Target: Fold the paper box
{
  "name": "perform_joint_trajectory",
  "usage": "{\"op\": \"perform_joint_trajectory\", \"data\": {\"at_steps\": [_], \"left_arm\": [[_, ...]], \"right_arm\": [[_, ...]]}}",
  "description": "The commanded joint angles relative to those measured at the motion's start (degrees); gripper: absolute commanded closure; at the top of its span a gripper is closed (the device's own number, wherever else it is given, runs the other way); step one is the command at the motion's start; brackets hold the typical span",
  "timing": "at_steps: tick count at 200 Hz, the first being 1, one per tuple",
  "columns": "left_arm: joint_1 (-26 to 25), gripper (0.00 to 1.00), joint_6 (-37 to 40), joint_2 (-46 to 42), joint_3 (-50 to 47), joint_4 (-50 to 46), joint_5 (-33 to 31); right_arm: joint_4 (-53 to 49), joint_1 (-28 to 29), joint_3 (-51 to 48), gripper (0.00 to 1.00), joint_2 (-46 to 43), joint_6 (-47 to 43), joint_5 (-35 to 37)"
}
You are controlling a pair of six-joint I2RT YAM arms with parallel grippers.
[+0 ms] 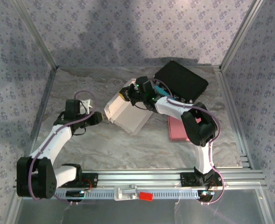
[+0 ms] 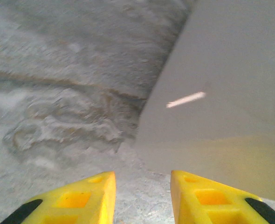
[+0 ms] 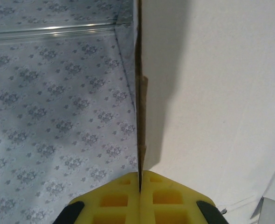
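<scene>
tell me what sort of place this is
Most likely a robot test cell in a lab, not a home. Patterned cloth walls hang on a metal frame, two robot arms are bolted to a rail at the near edge, and a crinkled grey sheet lies under a paper box.

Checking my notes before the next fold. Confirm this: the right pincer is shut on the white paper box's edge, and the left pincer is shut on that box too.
Wrong about the left pincer: the left wrist view shows its yellow fingers apart, gripping nothing. The right pincer is indeed shut on an edge of the white paper box.
</scene>
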Motion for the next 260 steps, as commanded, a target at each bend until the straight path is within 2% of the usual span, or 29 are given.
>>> {"op": "perform_joint_trajectory", "data": {"at_steps": [1,29,88,213,260], "left_arm": [[-1.7,0.63,7.5,-3.5,-3.8,8.3,1.2],[-1.7,0.61,10.2,-4.0,-5.4,9.6,0.3],[-5.0,0.59,13.8,1.3,-2.5,10.2,2.3],[-7.5,0.62,11.0,7.9,1.8,12.0,0.2],[-9.2,0.57,10.3,9.4,2.3,12.0,-1.6]], "right_arm": [[3.2,-0.7,-2.1,1.00,-2.1,-1.4,-2.8],[8.0,-1.3,-3.6,1.00,0.0,1.1,-4.8],[9.0,-1.8,-4.1,1.00,0.6,1.3,-6.0],[11.3,-1.5,-6.4,1.00,0.6,2.7,-6.1],[11.9,-1.4,-6.6,1.00,1.5,3.3,-6.1]]}}
